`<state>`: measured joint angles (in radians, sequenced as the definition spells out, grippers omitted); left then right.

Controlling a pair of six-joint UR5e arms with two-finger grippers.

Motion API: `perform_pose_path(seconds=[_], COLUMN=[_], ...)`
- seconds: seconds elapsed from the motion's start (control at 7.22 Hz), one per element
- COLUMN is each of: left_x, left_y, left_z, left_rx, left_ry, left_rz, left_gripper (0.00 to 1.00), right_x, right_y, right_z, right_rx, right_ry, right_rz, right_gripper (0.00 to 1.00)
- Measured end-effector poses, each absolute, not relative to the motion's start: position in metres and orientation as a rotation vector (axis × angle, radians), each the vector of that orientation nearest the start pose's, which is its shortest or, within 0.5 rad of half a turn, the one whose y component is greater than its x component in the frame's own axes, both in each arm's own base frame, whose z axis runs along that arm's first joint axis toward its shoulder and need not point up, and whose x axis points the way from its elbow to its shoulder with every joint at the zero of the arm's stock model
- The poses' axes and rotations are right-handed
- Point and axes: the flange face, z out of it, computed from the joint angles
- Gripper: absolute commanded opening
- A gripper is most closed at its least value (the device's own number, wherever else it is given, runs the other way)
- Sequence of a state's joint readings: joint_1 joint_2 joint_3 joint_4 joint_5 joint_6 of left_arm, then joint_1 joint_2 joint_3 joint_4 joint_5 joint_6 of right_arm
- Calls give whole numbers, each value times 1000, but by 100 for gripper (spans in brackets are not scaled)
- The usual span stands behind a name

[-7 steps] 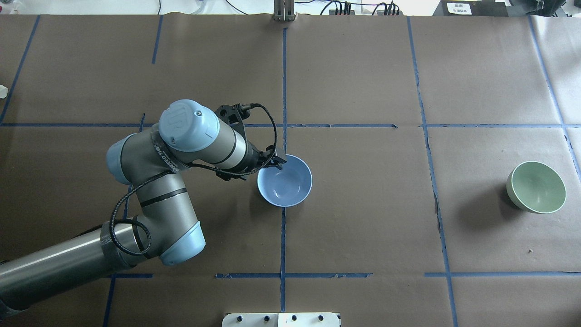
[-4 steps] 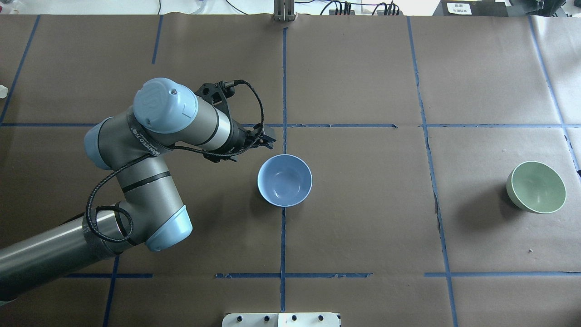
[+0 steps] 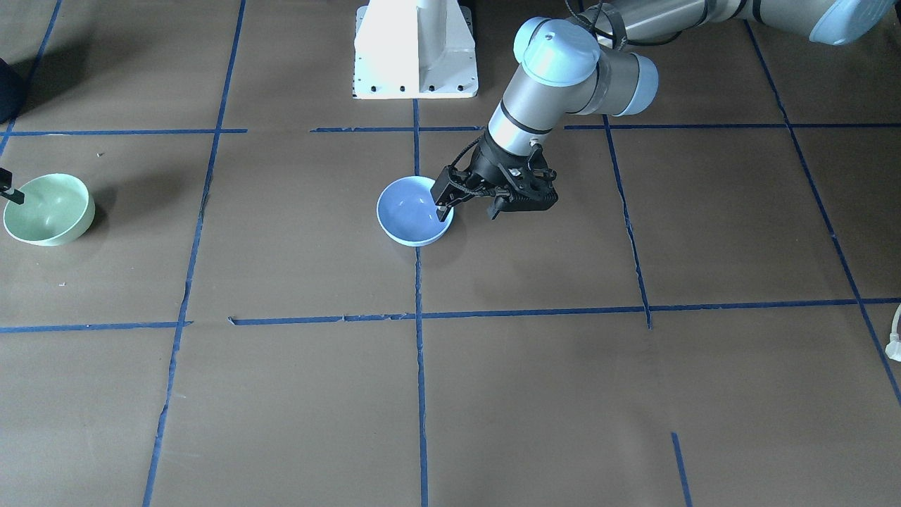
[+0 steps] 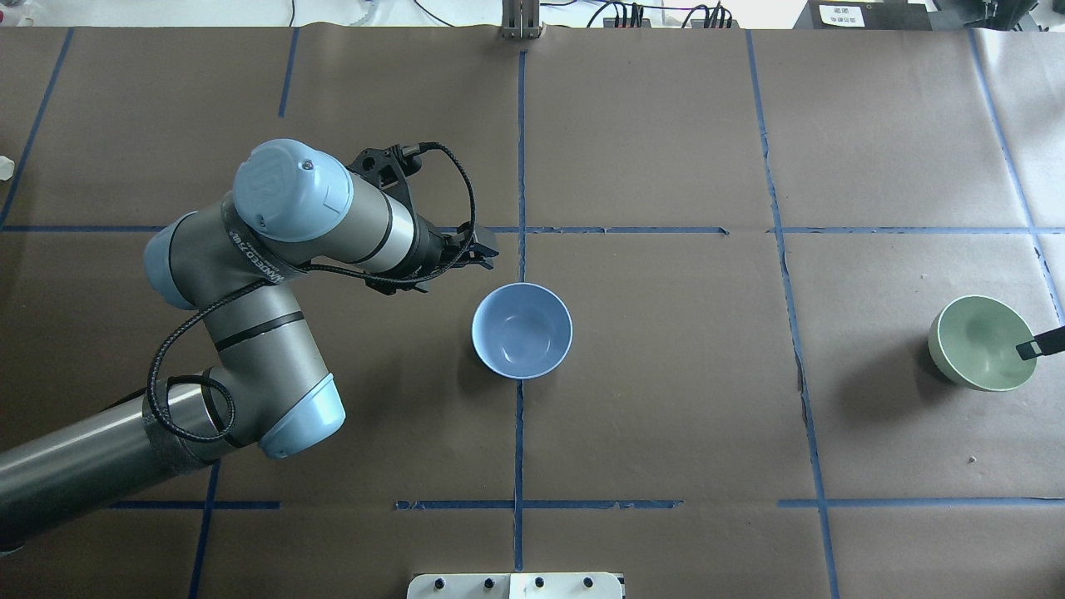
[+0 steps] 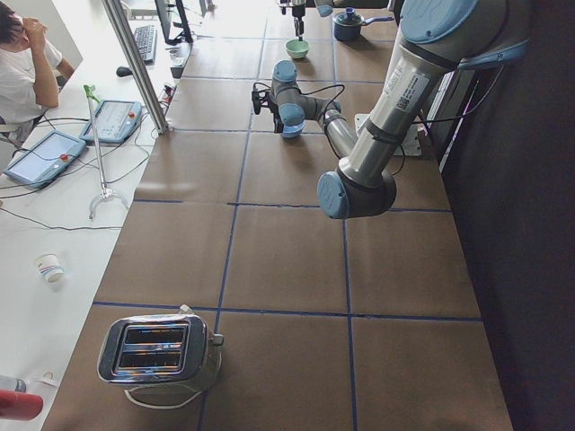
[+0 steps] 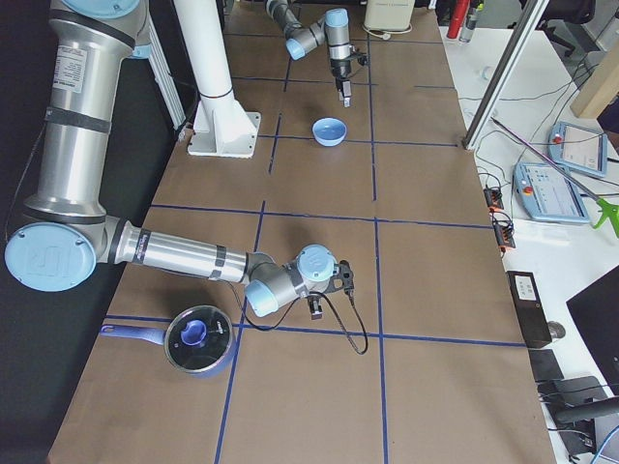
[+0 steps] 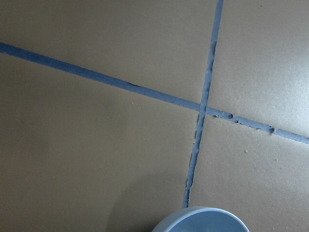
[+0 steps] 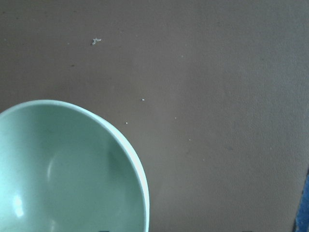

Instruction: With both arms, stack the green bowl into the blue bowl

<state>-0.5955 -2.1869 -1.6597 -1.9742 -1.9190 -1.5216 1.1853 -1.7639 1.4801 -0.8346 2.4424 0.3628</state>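
The blue bowl stands upright at the table's middle; it also shows in the front view and its rim shows in the left wrist view. My left gripper hangs open and empty just beyond the bowl's far-left rim, apart from it, jaws spread in the front view. The green bowl stands at the far right, also seen in the front view and the right wrist view. One black finger of my right gripper reaches in from the view's edge over the green bowl's rim; the other finger is out of view.
The white pedestal base stands at the robot's side of the table. A blue pot with a glass lid sits near the right arm. A toaster stands at the table's left end. Blue tape lines cross the brown paper.
My left gripper has drawn back from the blue bowl's rim, up and toward the far left; the bowl has stayed put. A finger of my right gripper has come into view over the green bowl.
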Motion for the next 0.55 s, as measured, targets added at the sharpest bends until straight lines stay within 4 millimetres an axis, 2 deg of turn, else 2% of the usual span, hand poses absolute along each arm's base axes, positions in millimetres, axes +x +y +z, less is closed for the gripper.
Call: perform_pose_path(seconds=[0.14,0.28,0.55], left_x=[501,501,499], left_y=[-459,-459,-458], left_z=[208,208,205], left_rx=[51,51,54], left_ry=[1141,1143,1148], left_rz=[-293,-292,-291], left_gripper=[100,100,100], right_x=[-112,-121,-130], right_y=[-409,-412,-414], right_z=[702,698,693], right_rx=[71,60,54], right_ry=[-956,-961,-971], right_rz=[-213,-207,-206], right_gripper=[23,1,0])
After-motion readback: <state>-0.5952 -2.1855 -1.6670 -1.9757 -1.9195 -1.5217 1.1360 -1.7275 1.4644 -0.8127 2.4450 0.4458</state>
